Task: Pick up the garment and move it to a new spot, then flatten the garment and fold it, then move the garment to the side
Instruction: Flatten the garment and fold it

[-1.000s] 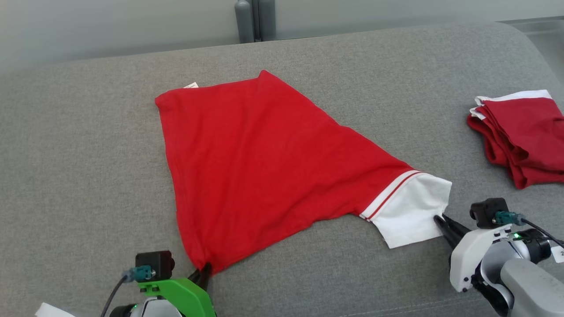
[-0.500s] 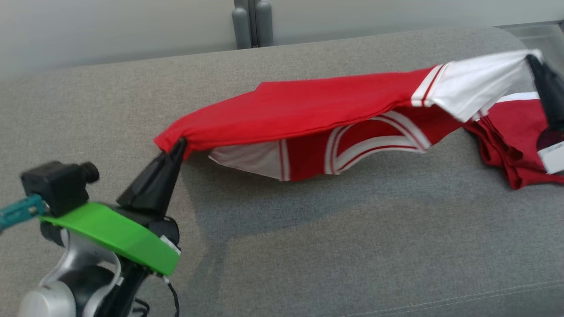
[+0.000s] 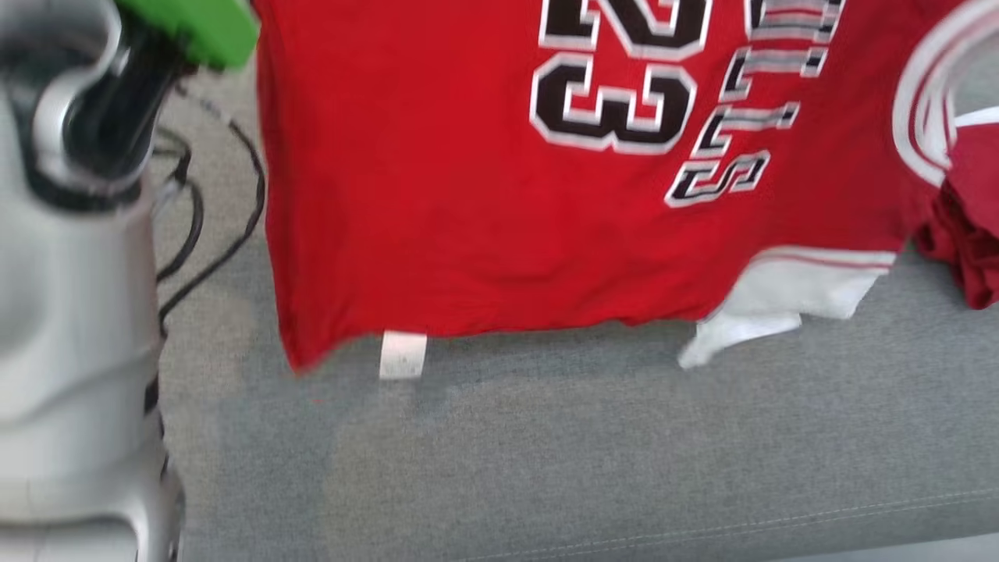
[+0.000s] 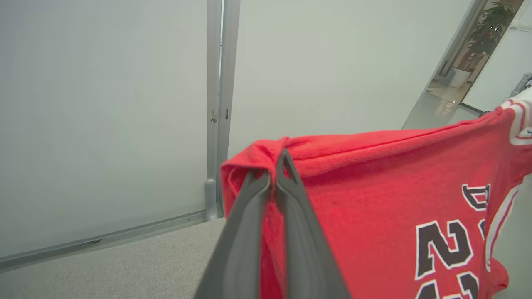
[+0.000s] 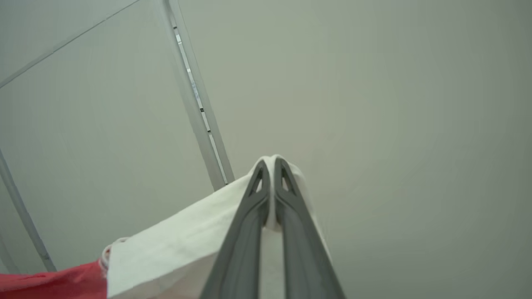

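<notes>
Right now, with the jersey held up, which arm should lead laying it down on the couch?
Left, probably. Both the left gripper and right gripper are shut on the jersey, but the folded red pile sits by its right end; bare couch shows beneath the left end.

This looks like an office-type room set up as a test space. Plain pale partition walls (image 4: 104, 104) join at a slim metal post (image 4: 218, 104), and a metal skirting strip (image 4: 104, 237) runs along their foot. At the top right corner of the left wrist view an opening gives onto a corridor with a glossy floor (image 4: 436, 104) and a potted plant (image 4: 494, 25). The work surface is a broad grey upholstered pad (image 3: 624, 468) with a stitched seam (image 3: 780, 521) near its front edge.
</notes>
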Controlling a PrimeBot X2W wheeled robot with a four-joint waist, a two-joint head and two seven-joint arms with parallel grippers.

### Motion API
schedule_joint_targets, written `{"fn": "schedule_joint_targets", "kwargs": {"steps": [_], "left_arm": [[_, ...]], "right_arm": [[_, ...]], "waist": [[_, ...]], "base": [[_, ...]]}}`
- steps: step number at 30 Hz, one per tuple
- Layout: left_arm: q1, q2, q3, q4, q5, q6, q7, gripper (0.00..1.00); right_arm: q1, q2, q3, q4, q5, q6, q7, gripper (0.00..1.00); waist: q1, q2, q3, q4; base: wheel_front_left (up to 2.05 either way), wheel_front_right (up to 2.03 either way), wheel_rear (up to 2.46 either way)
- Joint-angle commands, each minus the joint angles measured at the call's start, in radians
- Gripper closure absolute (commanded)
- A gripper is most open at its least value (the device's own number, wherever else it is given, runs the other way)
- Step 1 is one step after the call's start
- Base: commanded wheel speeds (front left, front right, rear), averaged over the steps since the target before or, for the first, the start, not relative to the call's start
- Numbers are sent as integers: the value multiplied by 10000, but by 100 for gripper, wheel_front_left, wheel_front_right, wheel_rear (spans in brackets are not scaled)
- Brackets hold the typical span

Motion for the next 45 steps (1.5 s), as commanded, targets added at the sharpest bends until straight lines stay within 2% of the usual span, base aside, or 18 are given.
{"fn": "schedule_joint_targets", "kwargs": {"steps": [1, 4, 8, 12, 13, 15, 16, 17, 19, 22, 27, 30, 33, 40, 43, 45], "left_arm": [[-872, -203, -65, 1180, 322, 118, -422, 100], [-2513, -448, -191, 2966, 905, 276, -1298, 100], [-4319, -653, -188, 4881, 1547, 580, -2993, 100], [-5655, -775, -232, 6174, 1890, 340, -5135, 100], [-5840, -845, -239, 6427, 1784, 118, -5691, 100], [-6070, -897, -355, 6929, 1889, -175, -6710, 100], [-6070, -897, -355, 6929, 1889, -175, -6710, 100], [-6087, -900, -389, 7178, 1922, -291, -7175, 100], [-5785, -835, -603, 7669, 1986, -595, -8023, 100], [-4987, -553, -960, 8329, 2005, -846, -8914, 100], [-2871, -152, -1645, 8433, 1621, -965, -9398, 100], [-1500, 170, -2166, 8038, 1173, -971, -9457, 100], [-157, 579, -2603, 7570, 979, -973, -9490, 100], [3014, 1300, -2801, 5987, 797, -940, -9478, 100], [4577, 1486, -2849, 5267, 631, -673, -9432, 100], [5751, 1543, -2834, 4583, 472, -319, -9255, 100]], "right_arm": [[-1044, 595, -143, 906, -625, -2, 67, 100], [-2872, 1555, -519, 2396, -1709, -2, -122, 100], [-4883, 2735, -1051, 4071, -3060, -2, -927, 100], [-6330, 3543, -1188, 4890, -3833, -2, -1841, 100], [-6544, 3674, -1062, 4883, -3869, -2, -2044, 100], [-6682, 3744, -854, 4801, -3686, -2, -2329, 100], [-6682, 3744, -854, 4801, -3686, -2, -2329, 100], [-6567, 3769, -668, 4706, -3565, -2, -2422, 100], [-5907, 3762, -92, 4380, -3139, -2, -2478, 100], [-4394, 3402, 831, 3581, -2323, -2, -2432, 100], [-894, 2520, 1929, 1951, -842, -2, -2345, 100], [1010, 1886, 2155, 1276, -360, 0, -2512, 100], [2815, 1515, 2282, 865, 85, 0, -2682, 100], [6048, 808, 2063, -308, 481, -2, -2860, 100], [7465, 617, 1880, -873, 380, -7, -2711, 100], [8484, 468, 1701, -1305, 197, -7, -2624, 100]], "waist": [[0, 0, 875, 355], [0, 0, 1404, 365], [0, 0, 2038, 296], [0, 0, 2617, 199], [0, 0, 2758, 192], [0, 0, 2992, 215], [0, 0, 2992, 215], [0, 0, 3076, 203], [0, 0, 3119, 178], [0, 0, 2998, 91], [0, 0, 2663, 27], [0, 0, 2380, 71], [0, 0, 1799, 142], [0, 0, 344, 245], [0, 0, -296, 211], [0, 0, -655, 182]], "base": [[0, 0, 0], [0, 0, 0], [0, 0, 0], [0, 0, 0], [0, 0, 0], [0, 0, 0], [0, 0, 0], [0, 0, 0], [0, 0, 0], [0, 0, 0], [0, 0, 0], [0, 0, 0], [0, 0, 0], [0, 0, 0], [0, 0, 0], [0, 0, 0]]}}
